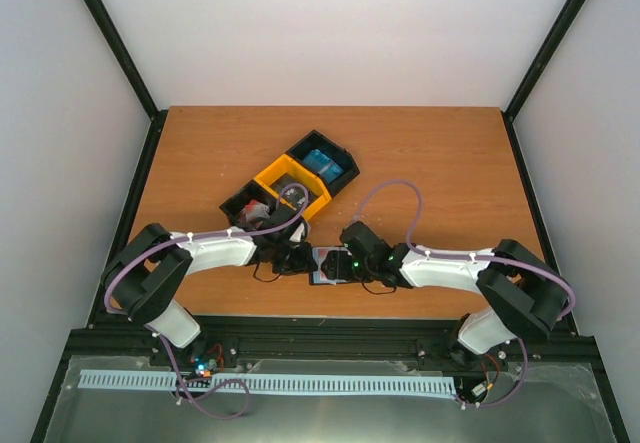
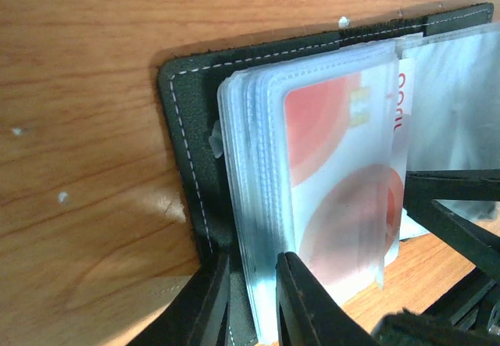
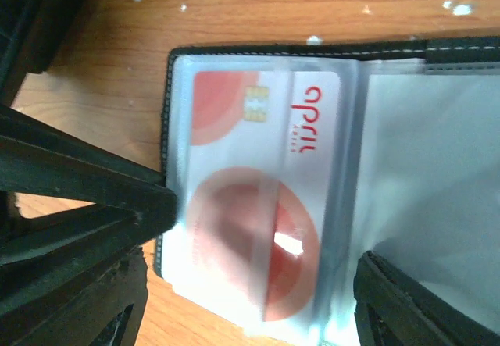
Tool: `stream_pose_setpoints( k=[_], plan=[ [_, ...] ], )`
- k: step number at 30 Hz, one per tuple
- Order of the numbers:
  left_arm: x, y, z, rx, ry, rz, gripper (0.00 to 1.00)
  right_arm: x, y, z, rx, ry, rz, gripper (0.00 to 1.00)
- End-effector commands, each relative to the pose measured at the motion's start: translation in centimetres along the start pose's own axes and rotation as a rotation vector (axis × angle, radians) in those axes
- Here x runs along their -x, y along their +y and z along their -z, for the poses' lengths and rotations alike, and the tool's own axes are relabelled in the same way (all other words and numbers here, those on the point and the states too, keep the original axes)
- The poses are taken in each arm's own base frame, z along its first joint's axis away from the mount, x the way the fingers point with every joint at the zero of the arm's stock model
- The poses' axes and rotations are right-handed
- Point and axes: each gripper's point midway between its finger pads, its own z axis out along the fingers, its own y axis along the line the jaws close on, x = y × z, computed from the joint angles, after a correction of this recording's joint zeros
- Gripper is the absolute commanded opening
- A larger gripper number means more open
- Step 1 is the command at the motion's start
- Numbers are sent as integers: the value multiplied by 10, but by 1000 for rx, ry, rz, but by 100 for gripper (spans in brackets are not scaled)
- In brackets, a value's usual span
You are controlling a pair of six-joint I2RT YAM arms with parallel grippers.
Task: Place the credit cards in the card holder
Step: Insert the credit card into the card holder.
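Note:
The card holder (image 1: 328, 265) lies open on the table between my two grippers. Its black cover (image 2: 184, 135) frames a stack of clear pockets. A red-and-white credit card (image 3: 258, 197) sits inside the top pocket and also shows in the left wrist view (image 2: 336, 174). My left gripper (image 2: 254, 315) is part open over the holder's left edge, not pinching the cover or the pocket stack. My right gripper (image 3: 267, 233) hovers open over the card, one finger on each side, holding nothing. More credit cards, blue ones (image 1: 326, 163) and red-and-white ones (image 1: 258, 210), lie in the tray.
A black-and-yellow three-compartment tray (image 1: 283, 175) stands diagonally just behind the left gripper. Black frame posts rise at the table's back corners. The right arm's dark fingers (image 2: 457, 209) crowd the holder's right side in the left wrist view.

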Motion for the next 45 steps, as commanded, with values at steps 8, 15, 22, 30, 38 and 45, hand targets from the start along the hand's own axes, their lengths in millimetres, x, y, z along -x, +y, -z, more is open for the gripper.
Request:
stream_pose_setpoints(
  k=[8, 15, 22, 30, 38, 45],
  plan=[
    [-8, 7, -7, 19, 13, -9, 19, -6, -3, -4, -50, 46, 19, 55],
    [-9, 7, -8, 16, 17, -12, 19, -2, 21, -3, 57, 51, 69, 49],
    [-8, 8, -7, 22, 12, -7, 19, 7, -7, 12, -124, -1, 45, 53],
    [-7, 9, -6, 29, 2, -3, 18, 7, -4, 17, -134, 11, 54, 25],
    [-7, 12, -3, 47, -12, 5, 15, -3, -6, 1, -137, 73, 64, 11],
    [-7, 14, -3, 51, -11, 8, 14, -8, -23, -3, -224, 99, 46, 8]
  ],
)
